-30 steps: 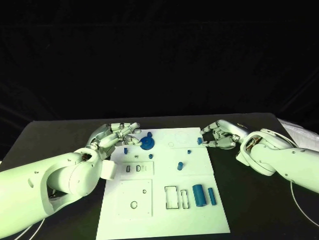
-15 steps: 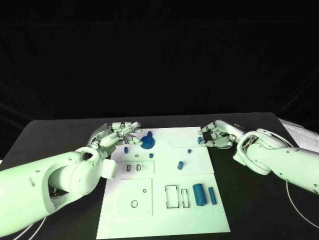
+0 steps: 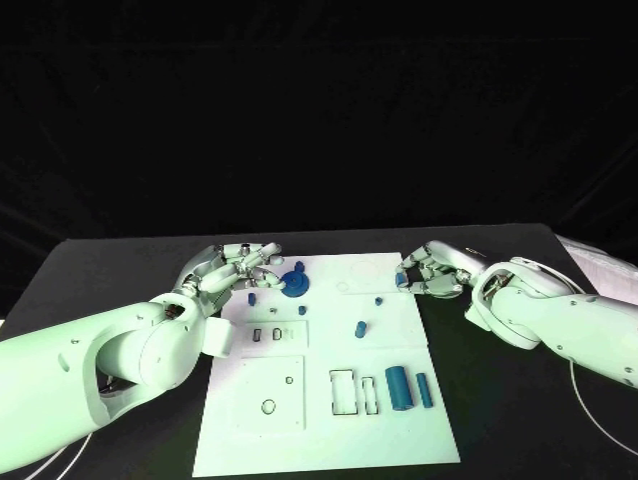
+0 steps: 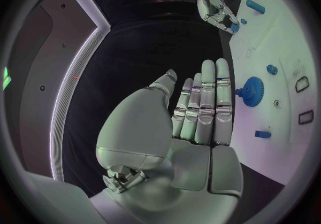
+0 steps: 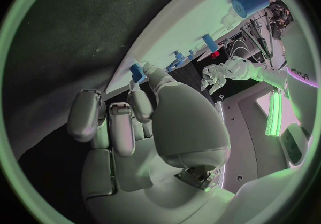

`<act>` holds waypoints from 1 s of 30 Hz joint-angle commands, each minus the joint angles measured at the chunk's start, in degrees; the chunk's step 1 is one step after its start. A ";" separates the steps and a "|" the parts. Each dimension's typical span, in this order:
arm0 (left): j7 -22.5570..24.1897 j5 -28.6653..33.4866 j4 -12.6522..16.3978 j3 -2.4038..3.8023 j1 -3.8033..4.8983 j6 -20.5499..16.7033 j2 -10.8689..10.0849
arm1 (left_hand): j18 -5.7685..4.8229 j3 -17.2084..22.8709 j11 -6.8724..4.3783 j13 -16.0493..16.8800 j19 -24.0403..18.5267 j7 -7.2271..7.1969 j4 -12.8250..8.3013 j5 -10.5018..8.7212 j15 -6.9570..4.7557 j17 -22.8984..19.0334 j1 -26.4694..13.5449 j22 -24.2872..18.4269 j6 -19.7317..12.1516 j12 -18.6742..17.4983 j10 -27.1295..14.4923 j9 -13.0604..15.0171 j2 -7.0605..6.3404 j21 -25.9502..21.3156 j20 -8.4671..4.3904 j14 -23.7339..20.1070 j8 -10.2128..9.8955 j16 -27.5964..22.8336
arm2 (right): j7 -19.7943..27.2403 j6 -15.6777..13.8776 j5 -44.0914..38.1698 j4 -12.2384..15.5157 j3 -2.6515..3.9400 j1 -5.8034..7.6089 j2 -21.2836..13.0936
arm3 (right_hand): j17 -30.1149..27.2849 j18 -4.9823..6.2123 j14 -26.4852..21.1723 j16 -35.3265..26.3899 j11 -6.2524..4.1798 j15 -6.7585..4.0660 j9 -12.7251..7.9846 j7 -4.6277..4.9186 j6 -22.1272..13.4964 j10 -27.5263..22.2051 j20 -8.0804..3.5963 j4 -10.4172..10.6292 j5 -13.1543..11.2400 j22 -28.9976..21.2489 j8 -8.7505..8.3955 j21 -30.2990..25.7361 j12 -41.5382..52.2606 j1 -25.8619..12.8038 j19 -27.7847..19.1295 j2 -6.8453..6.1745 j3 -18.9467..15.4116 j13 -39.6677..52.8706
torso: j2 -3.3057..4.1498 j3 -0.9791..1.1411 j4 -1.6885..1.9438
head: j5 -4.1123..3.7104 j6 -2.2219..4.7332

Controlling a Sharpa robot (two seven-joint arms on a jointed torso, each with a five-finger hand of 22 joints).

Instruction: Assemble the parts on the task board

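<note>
Task board: white rectangular plate (image 3: 334, 400) lying flat mid-worktop, cut-out slots and holes along its near half.
Held part: small blue block (image 5: 138, 71) pinched at the right hand's fingertips, at the board's far right edge; in the head view it reads as a blue speck (image 3: 401, 281) against the fingers. Likely held there to be carried to a slot.
Right hand: silver many-fingered hand (image 3: 432, 272) at the board's far right edge, fingers (image 5: 142, 93) curled onto the block.
Gear: blue toothed disc (image 3: 295, 287) on the board's far left, probably seated on its peg.
Left hand: silver hand (image 3: 241, 266) just beside the gear, fingers (image 4: 207, 101) straight and close together, grasping nothing; seems to be waiting or steadying that corner.
Loose parts: blue cylinder (image 3: 397, 386) and slimmer blue bar (image 3: 423, 391) lying near the right edge beside empty rectangular slots; small blue peg (image 3: 360, 328) standing mid-board.
Worktop: black surface (image 3: 103, 270) under everything.
Writing: none legible on the board or parts; dark lettering on an arm in the right wrist view, too small to read.
</note>
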 commanded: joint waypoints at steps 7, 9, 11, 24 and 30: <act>0.54 0.02 0.11 0.01 0.00 1.14 0.00 | 0.51 0.12 0.03 0.09 -0.36 -0.07 -0.26 0.03 -0.04 0.10 0.22 0.09 -0.39 -0.34 -0.26 0.09 0.19 0.37 0.03 -0.31 -0.22 0.37 | -0.92 1.23 -1.22 -0.02 0.00 -0.06 0.30 | 8.27 -0.62 4.64 0.35 -0.32 -0.41 0.12 -0.14 0.55 0.09 -0.44 -0.07 -0.44 0.14 0.47 0.25 0.41 -0.06 -0.20 0.43 0.23 0.13 | 0.03 0.07 -0.03 | 0.11 -0.17; 0.51 0.02 0.12 0.01 0.00 1.18 -0.01 | 0.51 0.12 0.03 0.09 -0.36 -0.07 -0.26 0.03 -0.04 0.10 0.22 0.09 -0.39 -0.34 -0.26 0.09 0.19 0.37 0.03 -0.31 -0.22 0.37 | -1.07 1.24 -1.29 -0.05 0.00 -0.06 0.33 | 8.27 -0.62 4.64 0.35 -0.32 -0.41 0.12 -0.14 0.55 0.08 -0.45 -0.07 -0.45 0.14 0.47 0.25 0.41 -0.07 -0.20 0.42 0.22 0.13 | 0.04 0.05 -0.01 | 0.10 -0.17; 0.49 0.02 0.12 0.01 0.00 1.21 -0.01 | 0.51 0.12 0.03 0.09 -0.36 -0.07 -0.26 0.03 -0.04 0.10 0.22 0.09 -0.39 -0.34 -0.26 0.09 0.19 0.37 0.03 -0.31 -0.22 0.37 | -1.22 1.29 -1.34 -0.09 0.00 -0.06 0.35 | 8.32 -0.62 4.65 0.38 -0.33 -0.43 0.12 -0.14 0.55 0.11 -0.47 -0.05 -0.51 0.16 0.46 0.26 0.45 -0.13 -0.19 0.39 0.19 0.17 | 0.04 0.05 0.00 | 0.11 -0.22; 0.47 0.02 0.17 0.01 0.00 1.29 -0.05 | 0.51 0.12 0.03 0.09 -0.36 -0.07 -0.26 0.03 -0.04 0.10 0.22 0.09 -0.39 -0.34 -0.26 0.09 0.19 0.37 0.03 -0.31 -0.22 0.37 | -2.06 1.41 -1.47 -0.27 0.00 -0.07 0.51 | 8.81 -0.76 4.76 0.62 -1.29 -1.15 0.86 -1.35 3.66 0.98 -1.05 -0.02 -1.18 0.97 1.89 0.69 1.51 -0.16 0.22 1.67 0.80 1.11 | 0.06 0.07 -0.04 | 0.18 -0.26; 0.46 0.02 0.18 0.01 0.00 1.28 -0.08 | 0.51 0.12 0.03 0.09 -0.36 -0.07 -0.26 0.03 -0.04 0.10 0.22 0.09 -0.39 -0.34 -0.26 0.09 0.19 0.37 0.03 -0.31 -0.22 0.37 | -2.35 -1.00 -0.69 -0.04 0.00 -0.07 0.69 | 9.32 -0.91 4.88 0.89 -1.95 -1.78 1.36 -2.09 4.80 1.63 -1.69 -0.19 -3.76 1.72 2.36 1.08 2.15 0.38 0.61 3.77 2.33 1.75 | 0.02 0.03 0.02 | 0.05 -0.41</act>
